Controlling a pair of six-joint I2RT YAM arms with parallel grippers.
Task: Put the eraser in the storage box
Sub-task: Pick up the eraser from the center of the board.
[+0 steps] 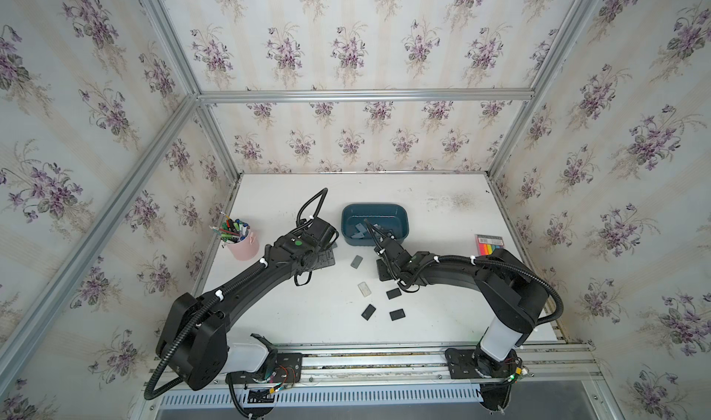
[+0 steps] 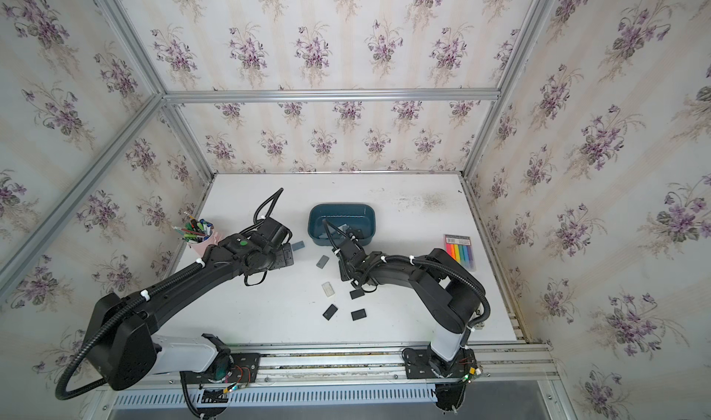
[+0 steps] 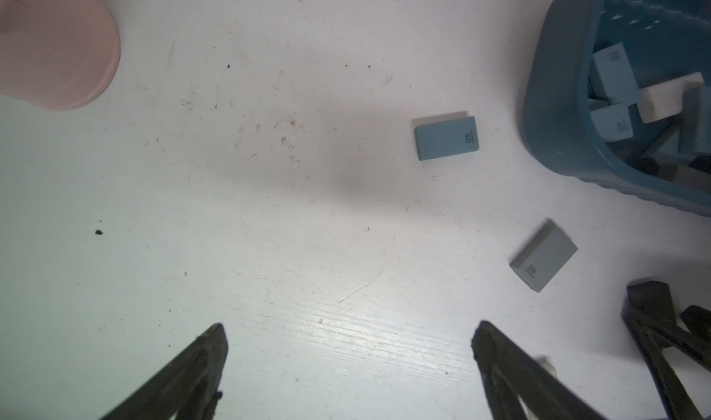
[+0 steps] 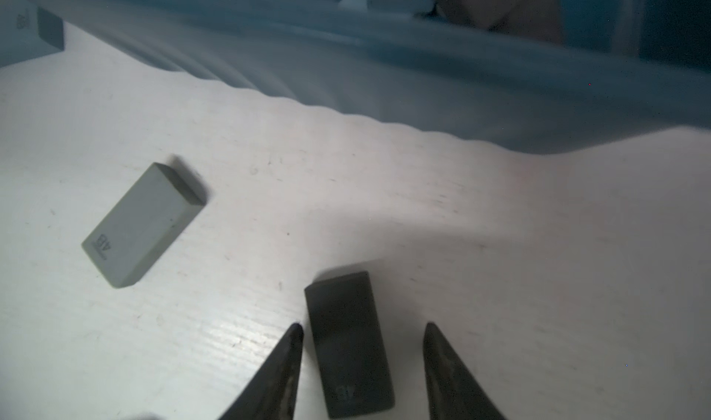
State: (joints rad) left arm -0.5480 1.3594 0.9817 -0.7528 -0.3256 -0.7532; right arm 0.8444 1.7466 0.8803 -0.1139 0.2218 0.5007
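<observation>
The storage box point(image 1: 373, 205) point(image 2: 341, 205) is a teal tub at the middle back of the table, with several erasers inside; its wall also shows in the wrist views point(image 3: 554, 91) point(image 4: 423, 91). My right gripper point(image 4: 362, 325) points down just in front of it. A black eraser point(image 4: 348, 337) lies flat on the table between its fingers, with a gap still showing on one side. In both top views that eraser is hidden under the right gripper point(image 1: 384, 271) point(image 2: 346, 272). My left gripper point(image 3: 350, 325) point(image 1: 323, 258) stands wide open over bare table, holding nothing.
Loose on the table are a grey eraser point(image 1: 356, 261) point(image 4: 142, 223), a blue eraser point(image 3: 446, 139) point(image 2: 298, 245), a white eraser point(image 1: 364, 288) and four black erasers point(image 1: 393, 293). A pink pen cup point(image 1: 244, 247) stands at the left. A pack of colour markers point(image 1: 489, 245) lies at the right.
</observation>
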